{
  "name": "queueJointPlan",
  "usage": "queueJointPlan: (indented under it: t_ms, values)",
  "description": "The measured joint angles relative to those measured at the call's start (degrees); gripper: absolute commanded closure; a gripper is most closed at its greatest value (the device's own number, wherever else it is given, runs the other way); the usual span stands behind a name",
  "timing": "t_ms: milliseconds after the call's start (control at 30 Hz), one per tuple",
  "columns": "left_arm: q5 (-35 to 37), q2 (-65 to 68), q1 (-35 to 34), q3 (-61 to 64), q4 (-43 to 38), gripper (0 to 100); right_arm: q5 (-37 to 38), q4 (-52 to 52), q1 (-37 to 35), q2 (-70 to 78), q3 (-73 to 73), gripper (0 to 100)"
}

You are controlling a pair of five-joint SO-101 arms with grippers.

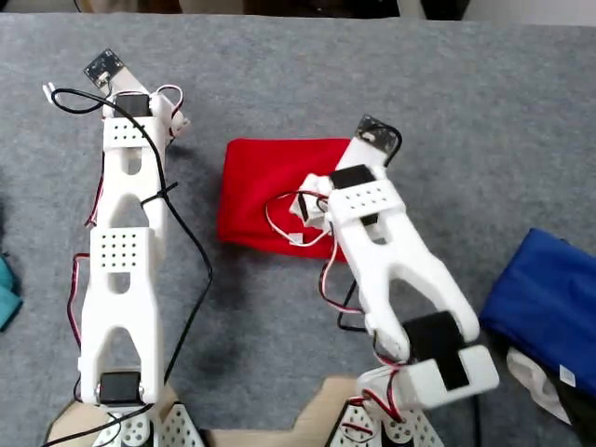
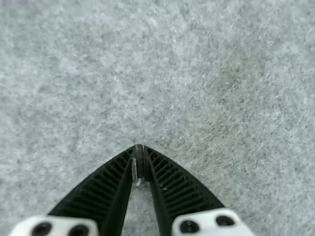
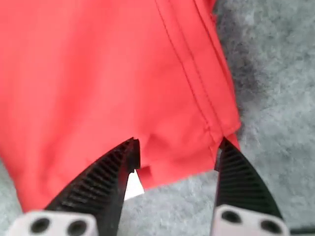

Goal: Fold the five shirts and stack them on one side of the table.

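A red shirt (image 1: 265,191) lies folded into a rectangle on the grey table, a little back from the middle. My right gripper (image 3: 179,147) hangs open just above the hemmed edge and corner of that shirt (image 3: 98,73), one finger over the cloth and the other at its border. At the shirt's right side the right gripper (image 1: 361,149) is partly hidden by its own arm. My left gripper (image 2: 139,147) is shut on nothing, over bare grey felt at the back left (image 1: 116,88). A folded blue shirt (image 1: 549,303) lies at the right edge.
A white cloth (image 1: 535,377) pokes out from under the blue shirt at the front right. A bit of teal fabric (image 1: 7,289) shows at the left edge. Grey felt (image 1: 279,326) lies bare between the two arms and along the back.
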Motion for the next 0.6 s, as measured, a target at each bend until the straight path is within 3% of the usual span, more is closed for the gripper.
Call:
queueJointPlan:
  t_ms: [267, 333, 433, 600]
  values:
    - [0.0, 0.0, 0.0, 0.0, -0.3, 98, 0.0, -9.9, 2.9, 8.4, 0.0, 75.1]
    - [0.0, 0.0, 0.0, 0.0, -0.3, 98, 0.4, -11.4, 3.3, 9.9, 0.0, 80.2]
    - [0.0, 0.0, 0.0, 0.0, -0.3, 98, 0.4, -11.9, 3.9, 10.8, -0.1, 95.6]
    - [0.0, 0.0, 0.0, 0.0, -0.3, 98, 2.6, -12.4, 4.7, 11.3, 0.0, 98.4]
